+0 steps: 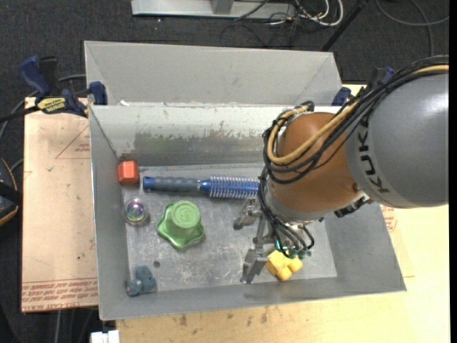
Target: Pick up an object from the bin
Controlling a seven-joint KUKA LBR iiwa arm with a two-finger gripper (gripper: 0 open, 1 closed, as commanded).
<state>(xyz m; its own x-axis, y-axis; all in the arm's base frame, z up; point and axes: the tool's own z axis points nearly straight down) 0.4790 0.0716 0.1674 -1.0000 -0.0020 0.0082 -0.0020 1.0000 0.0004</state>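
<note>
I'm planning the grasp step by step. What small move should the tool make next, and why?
Probably a small shift toward the view's right: the tool stands open low in the bin, and the yellow block lies beside its fingers, not between them.

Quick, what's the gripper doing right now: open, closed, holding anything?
Gripper: open, holding nothing; a small yellow plastic block lies right beside it.
</note>
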